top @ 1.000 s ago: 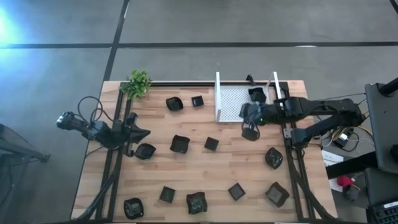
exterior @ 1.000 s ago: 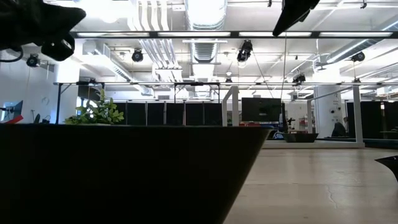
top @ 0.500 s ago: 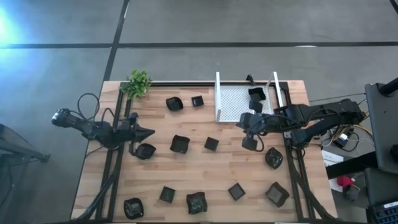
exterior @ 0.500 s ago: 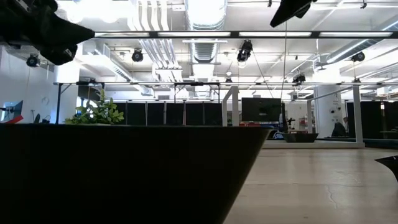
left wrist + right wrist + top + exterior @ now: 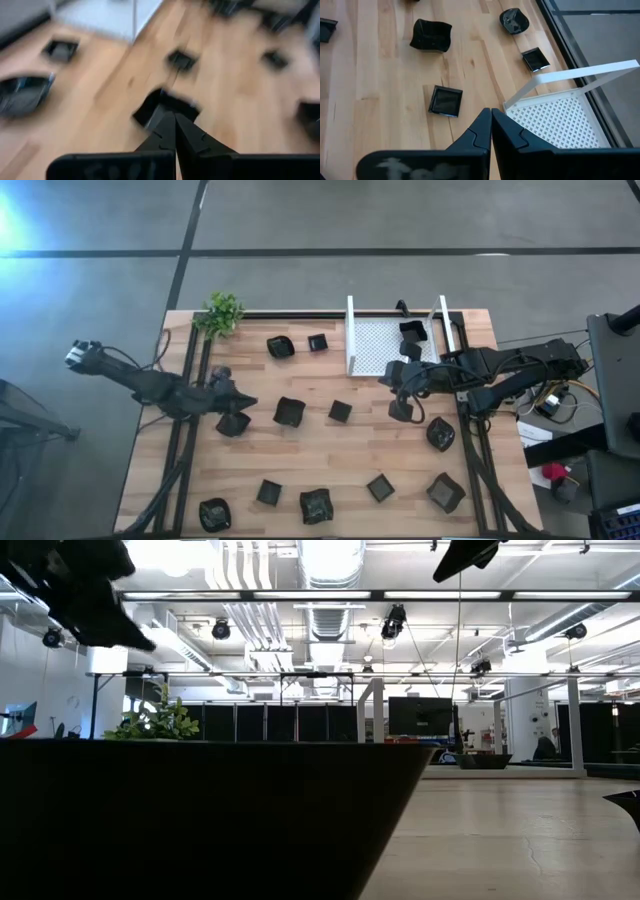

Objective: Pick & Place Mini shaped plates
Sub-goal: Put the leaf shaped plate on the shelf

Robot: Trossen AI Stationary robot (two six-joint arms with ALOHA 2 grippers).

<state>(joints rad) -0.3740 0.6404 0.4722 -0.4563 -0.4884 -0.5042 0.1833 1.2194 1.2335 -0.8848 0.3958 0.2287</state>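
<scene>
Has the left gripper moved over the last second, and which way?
Yes. In the high view the left gripper, shut and empty, has slid away from the table's left rail, further in over the wood toward the black plate in the middle. The potted plant stayed put.

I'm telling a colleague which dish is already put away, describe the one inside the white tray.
Find the white mesh tray at the table's far edge, right of the small green plant. The black dish sits in its far right corner, the only one inside the tray's walls rather than on bare wood.
</scene>
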